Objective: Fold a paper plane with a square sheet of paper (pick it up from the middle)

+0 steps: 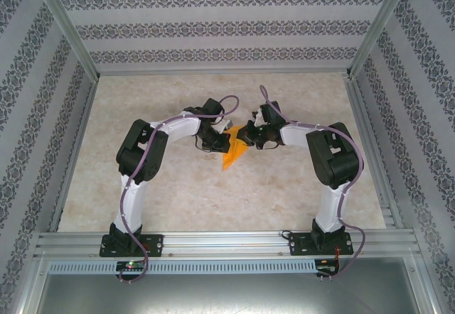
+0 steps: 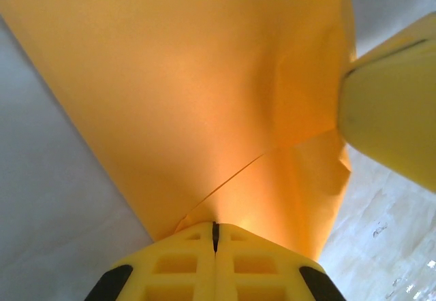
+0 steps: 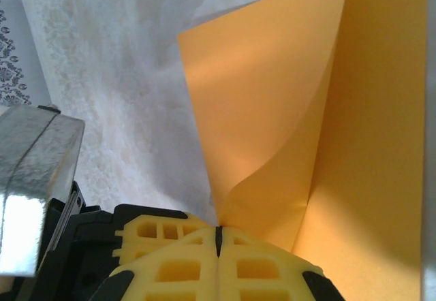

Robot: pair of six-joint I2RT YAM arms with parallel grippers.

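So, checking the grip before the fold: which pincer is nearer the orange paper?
Neither: both are shut on it. The left pincer clamps the orange paper from its left side, the right pincer from its right, so it spans the gap between them.

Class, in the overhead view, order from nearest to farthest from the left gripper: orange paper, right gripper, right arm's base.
1. orange paper: in its jaws, centre.
2. right gripper: just right of it.
3. right arm's base: near edge, right.
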